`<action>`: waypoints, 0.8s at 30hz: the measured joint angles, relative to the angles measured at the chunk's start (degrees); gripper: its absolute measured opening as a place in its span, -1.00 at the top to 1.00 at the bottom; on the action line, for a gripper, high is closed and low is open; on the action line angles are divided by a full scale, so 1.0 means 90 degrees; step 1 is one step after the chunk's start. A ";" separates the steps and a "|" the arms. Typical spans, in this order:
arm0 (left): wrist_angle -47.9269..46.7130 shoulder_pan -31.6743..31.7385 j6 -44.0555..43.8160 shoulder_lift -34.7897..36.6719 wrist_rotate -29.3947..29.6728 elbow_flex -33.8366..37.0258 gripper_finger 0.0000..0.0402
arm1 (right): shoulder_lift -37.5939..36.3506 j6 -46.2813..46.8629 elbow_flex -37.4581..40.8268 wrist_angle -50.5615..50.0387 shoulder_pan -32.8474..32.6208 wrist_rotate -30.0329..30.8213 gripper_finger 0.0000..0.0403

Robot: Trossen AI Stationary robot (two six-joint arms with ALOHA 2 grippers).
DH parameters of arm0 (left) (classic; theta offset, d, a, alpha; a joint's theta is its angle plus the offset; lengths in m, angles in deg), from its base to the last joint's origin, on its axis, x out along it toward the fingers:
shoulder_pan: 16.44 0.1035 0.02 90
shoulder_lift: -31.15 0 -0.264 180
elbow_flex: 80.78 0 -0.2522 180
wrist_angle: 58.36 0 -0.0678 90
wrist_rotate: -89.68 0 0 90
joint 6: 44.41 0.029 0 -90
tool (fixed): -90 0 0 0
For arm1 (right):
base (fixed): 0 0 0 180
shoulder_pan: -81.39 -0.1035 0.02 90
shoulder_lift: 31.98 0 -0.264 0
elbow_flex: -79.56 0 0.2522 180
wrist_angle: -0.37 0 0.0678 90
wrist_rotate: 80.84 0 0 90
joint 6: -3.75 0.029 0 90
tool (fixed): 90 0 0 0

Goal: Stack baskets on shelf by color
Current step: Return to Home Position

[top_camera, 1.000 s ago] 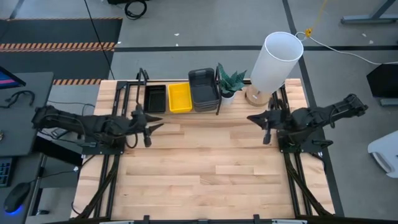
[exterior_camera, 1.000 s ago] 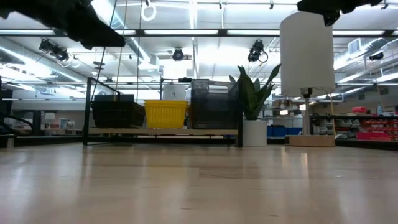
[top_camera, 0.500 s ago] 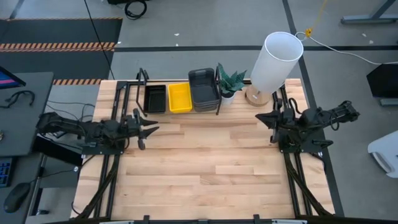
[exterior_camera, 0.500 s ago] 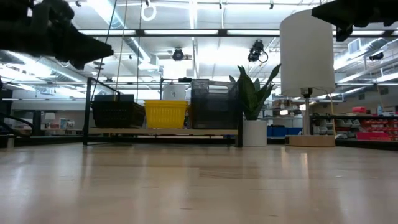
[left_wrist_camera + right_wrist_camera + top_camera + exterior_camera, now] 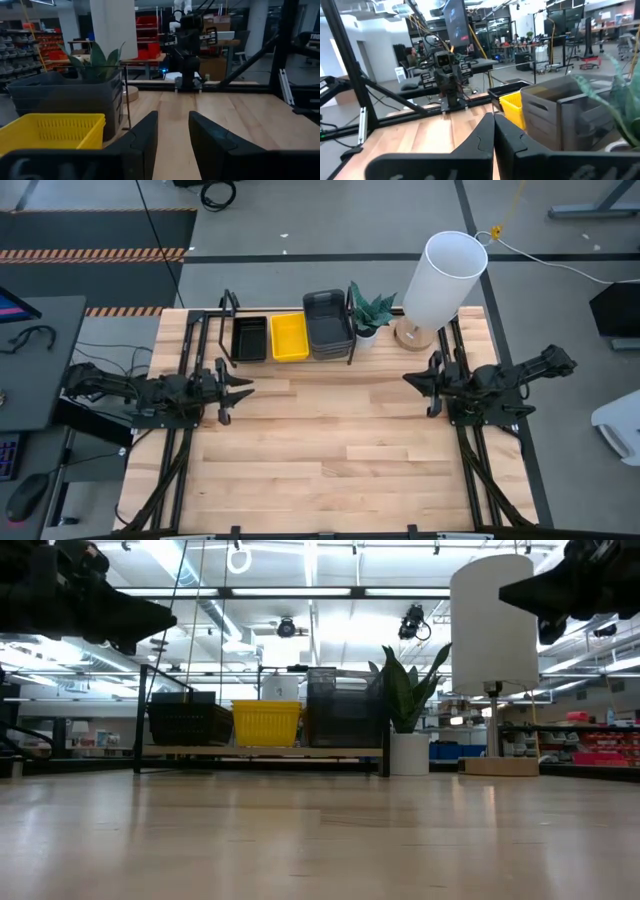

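Observation:
Three stacks of baskets stand side by side on the shelf [image 5: 260, 751] at the table's far edge: black [image 5: 249, 338], yellow [image 5: 289, 337] and dark grey [image 5: 328, 325]. They rest on their bottoms on the light-wood board between the black loop ends. My left gripper [image 5: 243, 385] hovers open and empty above the table's left side, nearer than the black stack; its fingers stand apart in the left wrist view [image 5: 173, 120]. My right gripper [image 5: 410, 378] hovers shut and empty at the table's right side, its fingers meeting in the right wrist view [image 5: 493, 122].
A potted plant [image 5: 370, 310] stands just right of the shelf. A lamp with a tall white shade [image 5: 443, 275] and a wooden base [image 5: 412, 335] stands at the far right, close to my right gripper. Bare wooden tabletop [image 5: 330, 440] lies between the arms.
My left gripper has drawn back a little toward the table's left edge and sunk slightly. My right gripper has gone down, first drawing toward the right edge and then coming back a little. The baskets have stayed where they were.

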State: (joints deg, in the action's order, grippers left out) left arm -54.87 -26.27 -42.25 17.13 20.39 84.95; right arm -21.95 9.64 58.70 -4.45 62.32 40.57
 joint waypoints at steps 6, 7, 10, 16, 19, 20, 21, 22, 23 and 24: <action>0.0273 -0.0010 0.0073 -0.0007 -0.0183 0.0003 0.42 | 0.0000 0.0028 0.0230 0.0590 0.0000 -0.0232 0.98; 0.0328 -0.0010 0.0141 -0.0007 -0.0273 0.0005 0.42 | 0.0000 0.0013 0.0308 0.0740 0.0000 -0.0267 0.98; 0.0329 -0.0010 0.0223 -0.0007 -0.0300 0.0005 0.42 | 0.0001 0.0062 0.0519 0.1113 -0.0002 -0.0283 0.98; 0.0328 -0.0005 0.0305 -0.0010 -0.0107 0.0006 0.42 | 0.0005 0.0166 0.0748 0.1632 -0.0002 -0.0275 0.98; 0.0332 -0.0005 0.0221 -0.0010 -0.0104 0.0007 0.42 | 0.0007 0.0166 0.0748 0.1655 -0.0002 -0.0273 0.97; 0.0334 -0.0005 0.0198 -0.0010 -0.0107 0.0007 0.42 | 0.0007 0.0181 0.0748 0.1657 -0.0002 -0.0275 0.96; 0.0336 -0.0005 0.0169 -0.0010 -0.0114 0.0007 0.42 | 0.0007 0.0193 0.0748 0.1655 -0.0002 -0.0280 0.96; 0.0341 -0.0005 0.0139 -0.0010 -0.0114 0.0007 0.42 | 0.0007 0.0210 0.0747 0.1655 -0.0002 -0.0280 0.95; 0.0340 -0.0005 0.0113 -0.0010 -0.0114 0.0007 0.42 | 0.0007 0.0210 0.0745 0.1655 -0.0002 -0.0280 0.94; 0.0335 -0.0005 0.0040 -0.0012 -0.0114 0.0007 0.42 | 0.0007 0.0212 0.0745 0.1655 -0.0002 -0.0280 0.94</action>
State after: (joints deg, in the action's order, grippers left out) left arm -51.86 -26.31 -41.88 17.02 19.36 85.01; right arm -21.89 11.55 65.41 10.44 62.29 38.05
